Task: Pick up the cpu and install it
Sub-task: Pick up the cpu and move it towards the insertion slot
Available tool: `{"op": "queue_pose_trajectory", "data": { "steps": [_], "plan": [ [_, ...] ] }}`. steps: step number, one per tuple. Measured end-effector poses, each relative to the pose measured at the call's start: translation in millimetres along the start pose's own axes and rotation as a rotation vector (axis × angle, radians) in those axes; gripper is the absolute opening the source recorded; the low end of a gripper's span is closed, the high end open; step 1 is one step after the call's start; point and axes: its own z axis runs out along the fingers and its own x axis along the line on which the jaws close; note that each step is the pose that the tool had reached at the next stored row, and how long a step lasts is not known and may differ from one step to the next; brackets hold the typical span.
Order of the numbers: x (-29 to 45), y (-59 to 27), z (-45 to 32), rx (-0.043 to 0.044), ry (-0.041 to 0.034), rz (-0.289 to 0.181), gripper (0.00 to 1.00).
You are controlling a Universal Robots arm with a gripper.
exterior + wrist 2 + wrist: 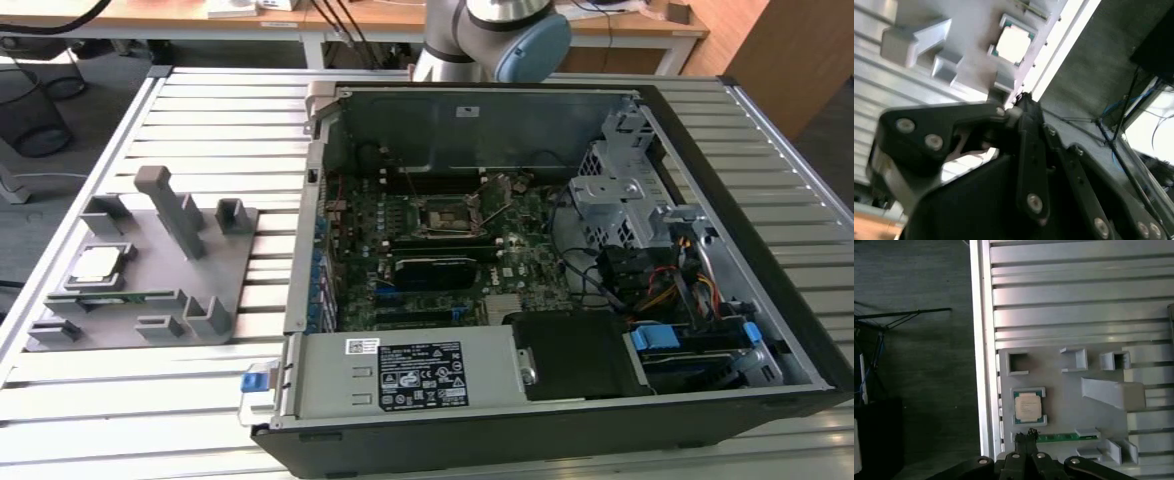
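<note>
**Item 1, cpu**: a flat square chip with a silver top. It is seated in a square pocket of the grey parts fixture, at about nine o'clock in the exterior view. We also see it in both wrist views. Its top carries fine print that we do not make out.

**Item 2, gripper**: black, with linked fingers. In the first wrist view the fingers appear to be pressed together with nothing between them. The tip is high above the parts fixture, well clear of the cpu and the green memory stick.

**Item 3, parts fixture:** it rests on the slatted aluminium table. It has upright posts and small brackets. The memory stick lies in a slot at six o'clock from the cpu.

**Item 4, computer case**: open, at the centre of the exterior view.
- The motherboard socket sits near the middle.
- The power supply is at six o'clock and bears a black printed label.
- A small white sticker is on the wall at twelve o'clock.

**Item 5, robot arm**: a grey and blue joint at twelve o'clock, behind the case.
</note>
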Motion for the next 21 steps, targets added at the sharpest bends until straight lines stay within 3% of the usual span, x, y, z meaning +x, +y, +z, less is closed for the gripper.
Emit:
{"op": "queue_pose_trajectory", "data": {
  "steps": [21],
  "plan": [
    [-1.8, -1.2, 20.3, 0.0028, -0.0038, 0.000, 0.11]
  ]
}}
